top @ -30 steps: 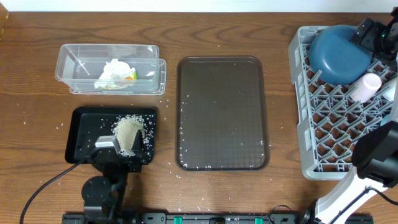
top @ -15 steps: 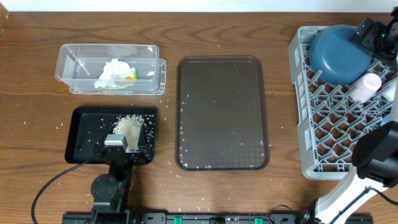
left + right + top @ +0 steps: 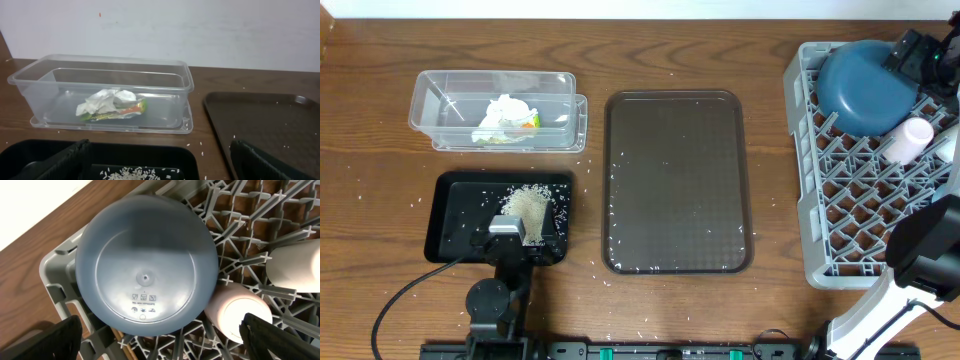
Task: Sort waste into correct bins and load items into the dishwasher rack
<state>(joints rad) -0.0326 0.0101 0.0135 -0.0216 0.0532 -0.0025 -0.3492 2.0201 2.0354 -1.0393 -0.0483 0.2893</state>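
A heap of loose white rice (image 3: 528,205) lies in the black tray (image 3: 455,215). My left gripper (image 3: 520,228) hovers open over the tray's near edge, its fingers (image 3: 65,160) wide either side of the rice (image 3: 135,173). The crumpled tissue with its yellow-green wrapper (image 3: 505,118) sits in the clear tub (image 3: 430,100), also in the left wrist view (image 3: 107,102). The grey rack (image 3: 860,190) holds the upturned dark-blue dish (image 3: 145,265), a pink cup (image 3: 240,312) and a white cup (image 3: 295,267). My right gripper (image 3: 165,342) hangs open above the dish, holding nothing.
A large brown serving tray (image 3: 675,180) lies between the bins and the rack, with stray grains on it. Loose rice grains dot the wooden table (image 3: 380,190) around the black tray. The right arm's body (image 3: 920,250) overhangs the rack's near right corner.
The left arm shifted slightly over the black tray's near edge, covering more of the rice heap, then held still. The right arm has not moved.
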